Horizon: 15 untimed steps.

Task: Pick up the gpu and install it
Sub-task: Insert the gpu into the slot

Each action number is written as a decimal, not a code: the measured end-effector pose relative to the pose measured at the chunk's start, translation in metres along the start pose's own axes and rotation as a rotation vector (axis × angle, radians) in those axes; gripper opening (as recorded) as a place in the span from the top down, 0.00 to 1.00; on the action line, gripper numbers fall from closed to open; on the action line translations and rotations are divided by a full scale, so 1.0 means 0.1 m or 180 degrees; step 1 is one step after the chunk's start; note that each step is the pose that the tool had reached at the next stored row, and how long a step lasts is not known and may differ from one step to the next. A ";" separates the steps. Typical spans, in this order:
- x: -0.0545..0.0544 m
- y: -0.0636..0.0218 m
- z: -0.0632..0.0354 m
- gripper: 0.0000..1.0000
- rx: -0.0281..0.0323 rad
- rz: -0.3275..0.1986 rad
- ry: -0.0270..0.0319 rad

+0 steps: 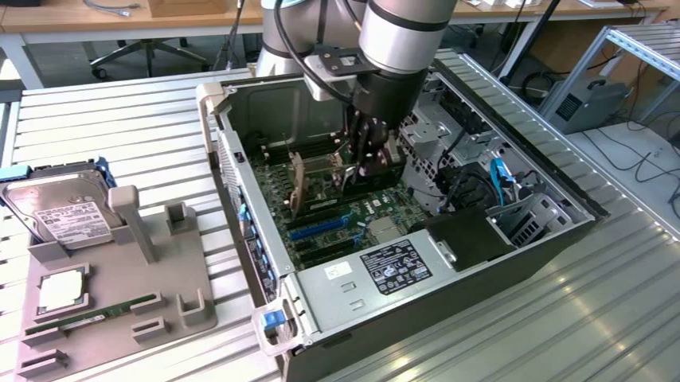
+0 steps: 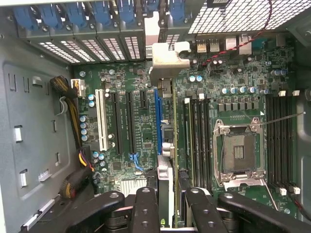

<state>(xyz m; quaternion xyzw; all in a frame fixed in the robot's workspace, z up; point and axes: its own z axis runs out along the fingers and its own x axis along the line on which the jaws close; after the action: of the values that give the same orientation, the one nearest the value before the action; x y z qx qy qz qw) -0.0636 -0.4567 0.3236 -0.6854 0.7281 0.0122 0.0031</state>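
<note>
End effector [image 1: 369,163] reaches inside open computer case [image 1: 531,239] at frame centre, clenched on gpu [image 1: 301,185], card standing edge-on above motherboard [image 1: 351,219]. Case sits on ribbed metal counter [image 1: 127,127]; office desks [image 1: 95,16] along upper edge.

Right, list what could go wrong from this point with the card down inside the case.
1. The gpu stands on edge in the gripper, above the motherboard near the blue slot; if it is off line, its edge could jam or scrape the board.
2. The card's silver bracket sits close to the rear slot covers; it could catch there.
3. The red cable and the power wires lie nearby and might snag.
</note>
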 end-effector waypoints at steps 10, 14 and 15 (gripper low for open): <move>0.02 -0.001 0.011 0.73 0.0000 0.0000 0.0000; 0.03 -0.001 0.014 0.73 0.0000 0.0000 0.0000; 0.03 -0.001 0.015 0.73 0.0000 0.0000 0.0000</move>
<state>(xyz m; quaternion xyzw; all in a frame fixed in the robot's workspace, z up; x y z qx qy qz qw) -0.0637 -0.4595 0.3220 -0.6854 0.7281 0.0122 0.0030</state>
